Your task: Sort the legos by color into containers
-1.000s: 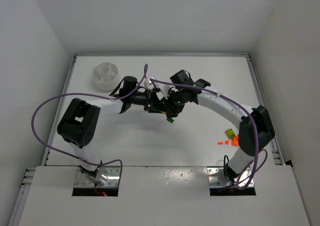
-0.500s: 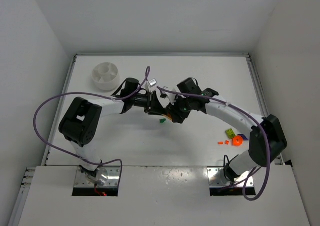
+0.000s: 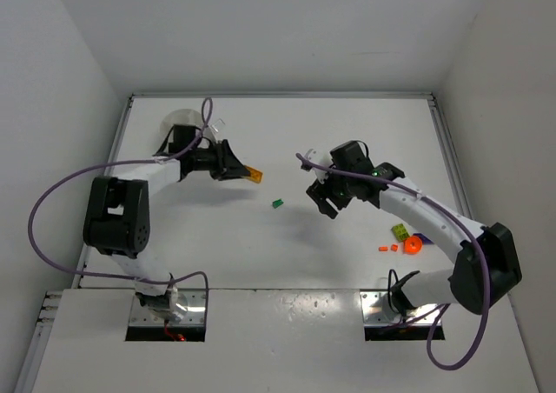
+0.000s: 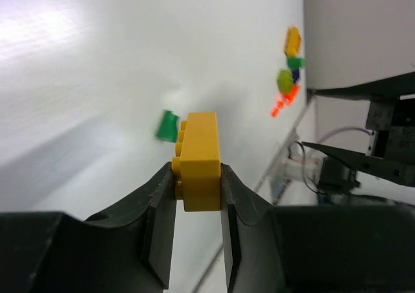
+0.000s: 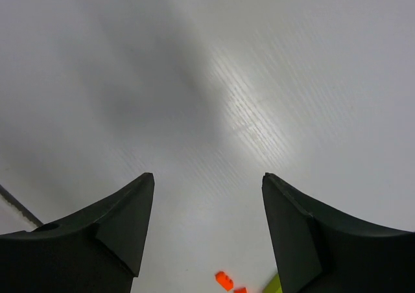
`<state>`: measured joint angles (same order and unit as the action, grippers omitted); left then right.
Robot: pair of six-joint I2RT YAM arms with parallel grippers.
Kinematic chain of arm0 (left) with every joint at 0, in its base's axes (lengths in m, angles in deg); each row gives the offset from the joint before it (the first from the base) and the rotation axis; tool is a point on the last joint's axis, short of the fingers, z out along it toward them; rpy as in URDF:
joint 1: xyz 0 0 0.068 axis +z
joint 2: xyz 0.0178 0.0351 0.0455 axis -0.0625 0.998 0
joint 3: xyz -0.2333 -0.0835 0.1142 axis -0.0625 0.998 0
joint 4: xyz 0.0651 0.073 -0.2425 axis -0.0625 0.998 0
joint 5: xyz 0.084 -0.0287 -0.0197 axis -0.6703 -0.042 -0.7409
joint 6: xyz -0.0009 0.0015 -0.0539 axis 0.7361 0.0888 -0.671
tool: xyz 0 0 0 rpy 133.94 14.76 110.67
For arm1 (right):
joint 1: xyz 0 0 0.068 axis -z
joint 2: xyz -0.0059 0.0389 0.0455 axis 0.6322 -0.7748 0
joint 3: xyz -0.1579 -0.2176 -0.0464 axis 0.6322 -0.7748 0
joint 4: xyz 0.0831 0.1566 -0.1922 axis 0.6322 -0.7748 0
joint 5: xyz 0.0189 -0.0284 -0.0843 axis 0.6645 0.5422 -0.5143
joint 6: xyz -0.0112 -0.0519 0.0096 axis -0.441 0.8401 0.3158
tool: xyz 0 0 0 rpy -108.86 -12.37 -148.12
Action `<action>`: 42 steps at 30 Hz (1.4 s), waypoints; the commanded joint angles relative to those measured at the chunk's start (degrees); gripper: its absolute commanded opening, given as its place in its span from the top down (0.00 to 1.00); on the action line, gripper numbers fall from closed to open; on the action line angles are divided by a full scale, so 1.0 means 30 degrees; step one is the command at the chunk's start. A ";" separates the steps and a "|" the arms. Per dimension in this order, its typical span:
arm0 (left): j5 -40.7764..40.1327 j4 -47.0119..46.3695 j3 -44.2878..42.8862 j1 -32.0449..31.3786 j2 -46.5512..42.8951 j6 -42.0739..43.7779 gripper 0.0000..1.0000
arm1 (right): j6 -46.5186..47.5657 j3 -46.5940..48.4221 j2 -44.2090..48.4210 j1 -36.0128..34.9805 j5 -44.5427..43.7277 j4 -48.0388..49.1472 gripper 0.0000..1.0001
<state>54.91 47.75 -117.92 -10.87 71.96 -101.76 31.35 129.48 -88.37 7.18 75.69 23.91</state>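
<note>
My left gripper (image 3: pixel 243 172) is shut on a yellow brick (image 3: pixel 254 176), held above the table just right of the white dish (image 3: pixel 184 116), which the left arm mostly hides. In the left wrist view the yellow brick (image 4: pixel 200 160) sits clamped between both fingers (image 4: pixel 162 196). A small green brick (image 3: pixel 278 203) lies loose mid-table, also seen as a green brick (image 4: pixel 168 126) beyond the held one. My right gripper (image 3: pixel 322 198) stands open and holds nothing, right of the green brick. From the right wrist, its jaws (image 5: pixel 207 196) are wide apart over bare table.
A cluster lies at the right: a lime brick (image 3: pixel 400 231), a round orange piece (image 3: pixel 412 245), small orange bits (image 3: pixel 383 249) and a blue piece (image 3: pixel 423 237). The right wrist view shows the orange bits (image 5: pixel 224 280) near its bottom edge. White walls enclose the table.
The two grippers have parted: the left arm swung left toward the dish with the yellow brick, the right gripper opened and drew back right. The green brick now lies on the table.
</note>
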 commanded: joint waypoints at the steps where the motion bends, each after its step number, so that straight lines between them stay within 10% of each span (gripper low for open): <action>1: -0.1517 0.3719 -0.2498 0.1925 -0.1938 0.3876 0.95 | -0.0252 -0.0745 0.1087 0.0655 -0.1315 0.1011 0.32; 13: -1.1448 1.0201 -1.0031 0.6412 -0.1269 0.9448 0.97 | -0.0635 -0.1101 0.1089 0.1683 -0.2108 0.1160 0.32; 42: -1.2919 1.0554 -1.4692 0.7879 0.4034 0.9626 0.91 | -0.0811 -0.0191 -0.0345 0.2445 -0.1024 0.0809 0.32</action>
<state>15.22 79.95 -159.03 12.21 83.17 -72.69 29.79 126.18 -88.72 14.33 71.71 25.42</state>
